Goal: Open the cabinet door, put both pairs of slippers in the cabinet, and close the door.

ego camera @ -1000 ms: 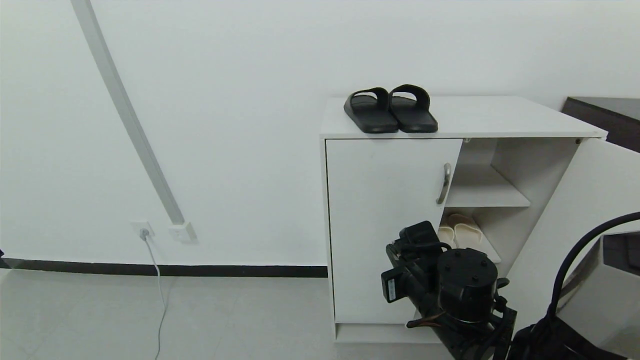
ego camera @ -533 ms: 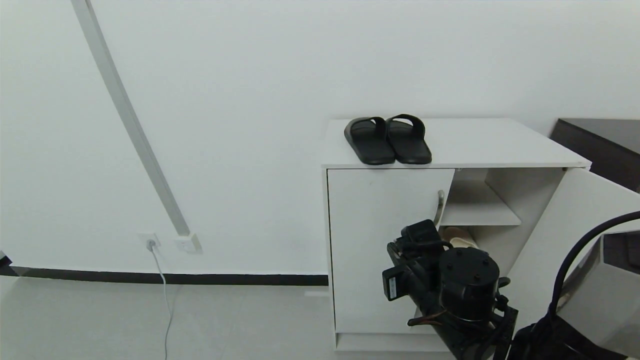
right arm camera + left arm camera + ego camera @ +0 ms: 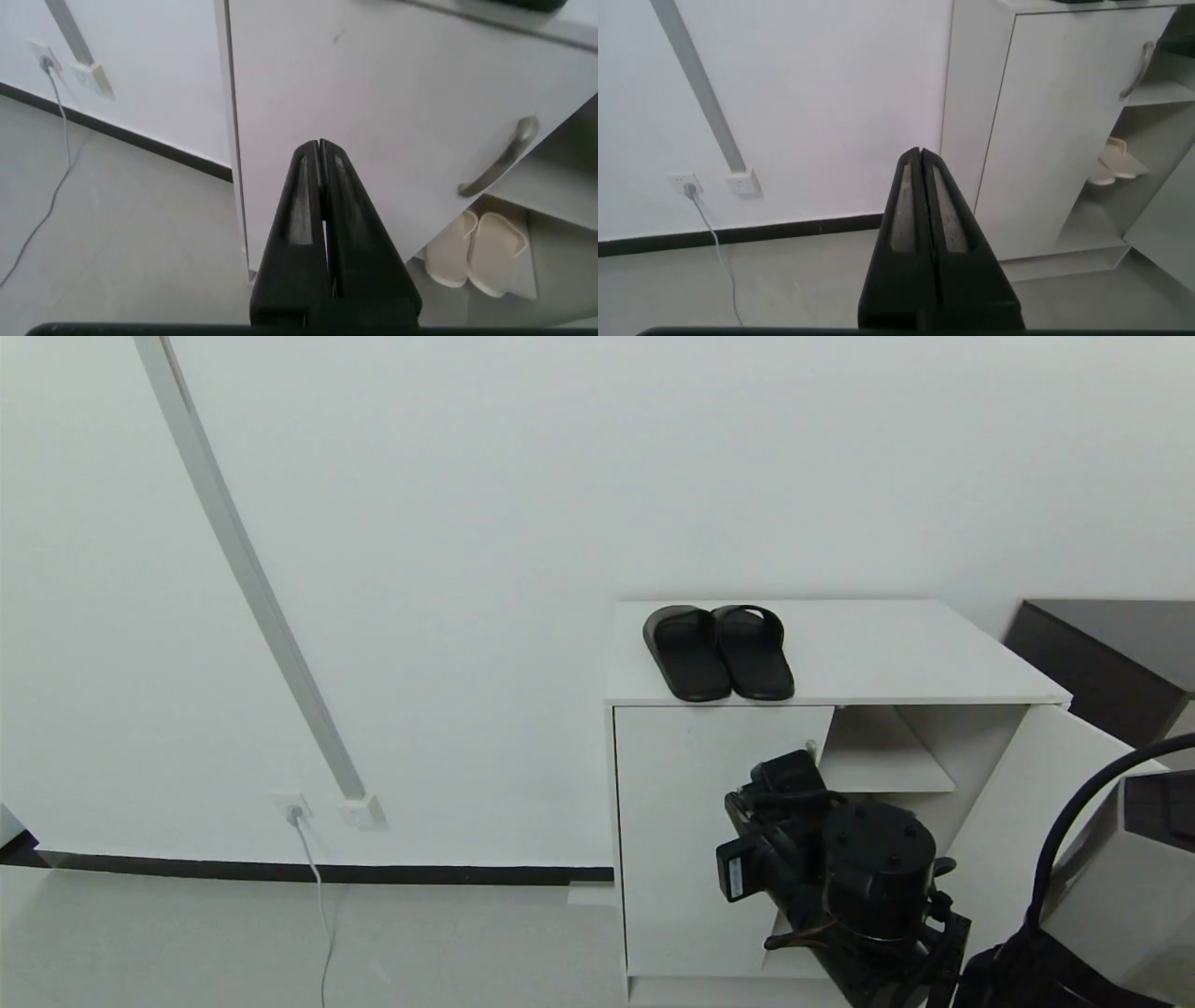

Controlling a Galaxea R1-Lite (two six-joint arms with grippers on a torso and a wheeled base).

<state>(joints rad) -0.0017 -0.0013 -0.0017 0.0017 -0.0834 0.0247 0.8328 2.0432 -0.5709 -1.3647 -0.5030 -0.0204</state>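
Black slippers (image 3: 719,653): a pair side by side, touching, on the cabinet top near its front edge.
Cabinet (image 3: 896,653): white, against the wall.
Left door (image 3: 681,840): shut.
Right door (image 3: 1018,803): swung open.
Shelf (image 3: 887,765): inside the open half.
Robot arm (image 3: 840,868): before the cabinet, covering the lower opening.
Wall socket (image 3: 294,805): cable hanging to the floor.

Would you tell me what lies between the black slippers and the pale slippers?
The cabinet top and one shelf separate them, as head and left wrist views show.
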